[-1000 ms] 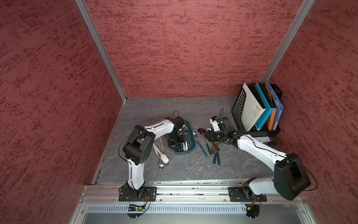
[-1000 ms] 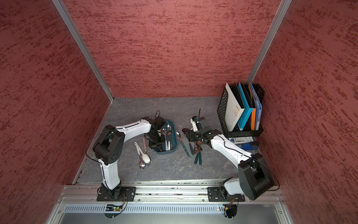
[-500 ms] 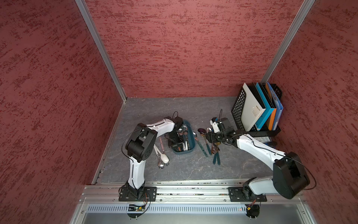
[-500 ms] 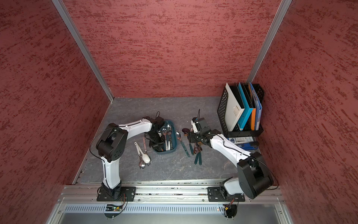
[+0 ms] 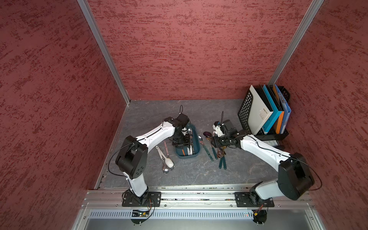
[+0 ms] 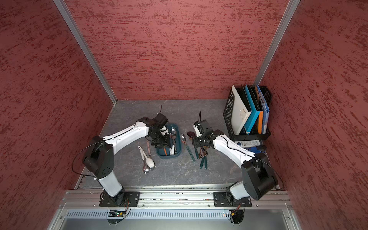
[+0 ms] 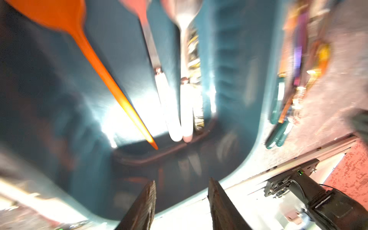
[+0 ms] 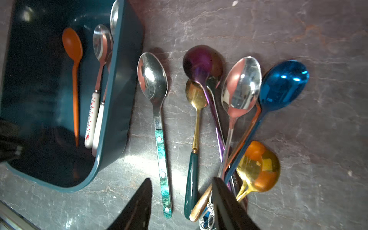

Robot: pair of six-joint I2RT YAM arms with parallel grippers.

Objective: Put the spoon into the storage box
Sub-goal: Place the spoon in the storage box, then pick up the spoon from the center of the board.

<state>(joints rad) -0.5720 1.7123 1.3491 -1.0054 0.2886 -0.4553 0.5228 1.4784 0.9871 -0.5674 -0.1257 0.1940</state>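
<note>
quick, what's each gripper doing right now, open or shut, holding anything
left gripper: open, empty, over the storage box.
right gripper: open, nothing gripped, over the marbled green-handled spoon.

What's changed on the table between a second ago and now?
The left arm's elbow swung outward and back toward the front rail, while the left gripper kept over the storage box; its jaws stand open with nothing between them. The earlier pictures are too small to show a release. The right gripper, open, barely shifted above the loose spoons. Box, spoons and file rack stayed put.
</note>
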